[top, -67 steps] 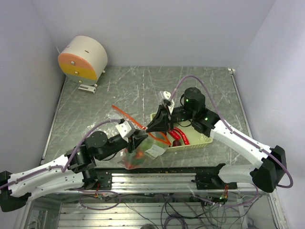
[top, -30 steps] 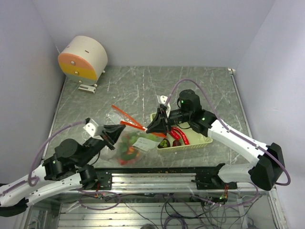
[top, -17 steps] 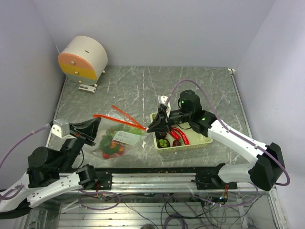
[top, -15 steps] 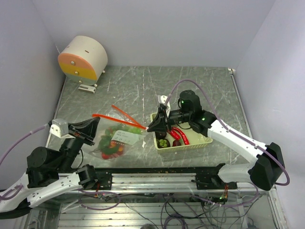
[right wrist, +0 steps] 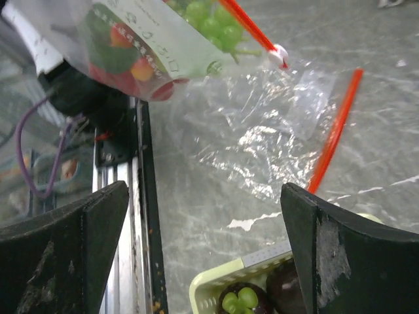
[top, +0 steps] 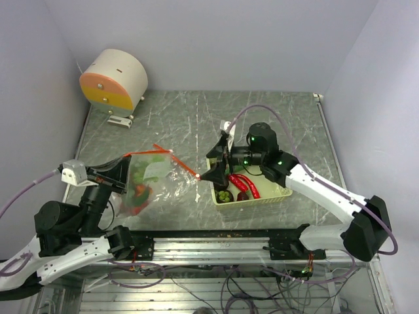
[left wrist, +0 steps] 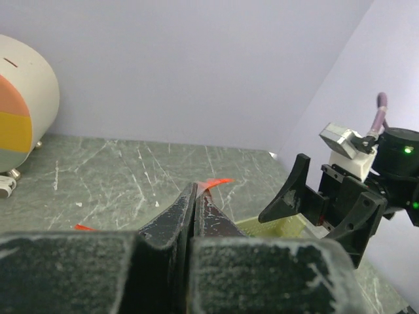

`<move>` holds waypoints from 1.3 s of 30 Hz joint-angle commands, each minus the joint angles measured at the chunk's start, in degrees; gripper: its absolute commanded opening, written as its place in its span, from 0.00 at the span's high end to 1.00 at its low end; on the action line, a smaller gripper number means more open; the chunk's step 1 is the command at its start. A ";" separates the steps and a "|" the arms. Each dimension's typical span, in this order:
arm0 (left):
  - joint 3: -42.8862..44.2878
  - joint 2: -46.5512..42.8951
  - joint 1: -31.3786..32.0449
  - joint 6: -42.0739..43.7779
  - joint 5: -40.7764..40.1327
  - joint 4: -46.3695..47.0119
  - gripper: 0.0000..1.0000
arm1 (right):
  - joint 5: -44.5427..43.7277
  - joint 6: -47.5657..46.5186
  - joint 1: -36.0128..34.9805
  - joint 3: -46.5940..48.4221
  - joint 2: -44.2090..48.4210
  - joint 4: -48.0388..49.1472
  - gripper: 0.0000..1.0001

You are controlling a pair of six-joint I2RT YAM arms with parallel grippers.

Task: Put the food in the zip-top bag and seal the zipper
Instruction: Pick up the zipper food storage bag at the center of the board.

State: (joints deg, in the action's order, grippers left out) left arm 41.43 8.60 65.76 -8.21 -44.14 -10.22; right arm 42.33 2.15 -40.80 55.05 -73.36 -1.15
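My left gripper (top: 123, 168) is shut on the left end of the zipper (top: 149, 153), (left wrist: 214, 183), holding the zip-top bag (top: 145, 180) up off the table. Food shows through the bag, red and green pieces (top: 137, 191) and green grapes (right wrist: 213, 23). A white slider (right wrist: 280, 55) sits at the zipper's free end. My right gripper (top: 214, 161), (right wrist: 204, 191) hangs open and empty over the basket's left end, apart from the bag. More food lies in the pale green basket (top: 278, 191): red chili peppers (top: 246, 185) and dark purple pieces (right wrist: 239, 302).
A second clear bag (right wrist: 262, 127) with its own orange strip (right wrist: 334, 131) lies flat on the table between the held bag and the basket. A round cream and orange box (top: 112, 78) stands at the back left. The metal rail (top: 216, 232) runs along the near edge.
My right gripper has let go of the zipper's right end and opened. The left gripper has carried the bag further left and lifted it.
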 commanded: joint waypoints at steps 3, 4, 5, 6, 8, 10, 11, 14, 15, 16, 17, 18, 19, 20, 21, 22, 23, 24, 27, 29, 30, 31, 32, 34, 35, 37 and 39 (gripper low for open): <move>-2.28 5.98 -0.22 5.63 -6.00 16.84 0.93 | -15.96 10.99 0.50 1.04 4.01 5.28 0.00; -2.72 7.81 -0.25 7.24 -7.75 19.46 0.93 | -18.39 11.55 0.54 1.64 3.38 4.09 0.00; -3.05 9.60 -0.27 9.01 -10.48 22.46 0.93 | -20.62 11.93 0.54 1.93 2.36 3.00 0.00; -3.41 11.73 -0.24 10.81 -14.38 25.29 0.93 | -22.00 11.95 0.62 3.44 1.00 1.71 0.00; -4.26 15.46 -0.28 15.88 -20.07 32.92 0.93 | -22.70 11.70 0.76 5.52 -2.57 -0.05 0.00; -5.64 18.47 -0.28 22.16 -24.31 42.41 0.93 | -22.21 11.49 0.76 7.70 -6.21 -1.26 0.01; -6.70 19.74 -0.28 25.52 -25.85 49.95 0.93 | -21.71 11.25 0.80 8.84 -7.95 -1.65 0.03; -10.48 23.73 -0.32 38.05 -28.54 67.11 0.93 | -21.20 10.28 0.74 11.86 -12.73 -2.35 0.09; -11.33 24.86 -0.36 41.60 -29.20 72.04 0.93 | -21.29 10.02 0.72 12.52 -14.56 -2.38 0.10; -12.22 25.92 -0.35 44.66 -29.68 76.24 0.93 | -21.81 9.89 0.72 13.42 -15.91 -2.29 0.11; -12.88 27.08 -0.43 47.93 -30.10 80.76 0.93 | -21.88 9.95 0.73 14.02 -17.35 -2.17 0.12; -13.63 28.10 -0.45 50.82 -30.51 84.65 0.93 | -21.54 10.04 0.75 14.80 -19.06 -2.08 0.14; -14.31 28.96 -0.45 53.00 -30.87 87.79 0.93 | -20.97 10.06 0.69 15.71 -20.78 -2.09 0.16; -14.96 29.78 -0.45 55.06 -31.07 91.06 0.93 | -20.47 10.06 0.57 16.68 -22.87 -2.25 0.17; -15.46 30.33 -0.43 56.49 -31.10 93.58 0.93 | -19.91 10.05 0.49 17.84 -24.93 -2.45 0.19; -15.84 30.76 -0.45 57.38 -31.04 95.17 0.93 | -19.76 10.06 0.32 18.95 -26.98 -2.79 0.21; -15.92 31.04 -0.45 57.91 -30.86 95.98 0.93 | -19.92 9.95 0.03 20.22 -29.13 -3.10 0.22; -15.61 31.11 -0.44 57.98 -30.62 95.94 0.93 | -20.32 9.71 -0.39 21.43 -31.05 -3.53 0.23; -13.65 30.63 -0.45 56.05 -29.84 90.42 0.93 | -23.98 8.54 -2.30 25.23 -36.77 -5.89 0.24; -11.94 30.08 -0.41 53.41 -29.05 84.53 0.93 | -27.47 8.14 -3.59 27.14 -39.83 -6.81 0.24; -11.05 29.70 -0.45 51.95 -28.85 81.13 0.93 | -29.58 8.18 -4.09 27.89 -41.25 -7.07 0.24; -10.14 29.46 -0.45 50.51 -28.70 77.97 0.93 | -30.34 8.28 -4.31 28.60 -41.94 -7.12 0.24; -9.33 29.12 -0.50 49.07 -28.73 73.87 0.93 | -30.56 8.57 -4.37 29.19 -44.31 -7.09 0.24; -7.82 28.10 -0.45 45.67 -28.56 68.11 0.93 | -30.48 8.95 -4.58 30.14 -46.74 -7.15 0.24; -6.99 27.13 -0.50 44.31 -28.48 65.41 0.93 | -30.47 9.09 -4.65 30.45 -47.96 -6.86 0.24; -5.97 25.48 -0.52 41.53 -28.30 60.03 0.93 | -30.48 9.27 -4.97 30.83 -49.41 -6.55 0.25; -5.19 23.74 -0.51 39.00 -27.98 55.27 0.93 | -31.13 9.15 -5.66 31.24 -50.56 -6.23 0.26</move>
State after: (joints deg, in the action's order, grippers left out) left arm 32.93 35.38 65.39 37.95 -74.78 57.60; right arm 13.65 11.53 -45.91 84.27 -121.89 -7.42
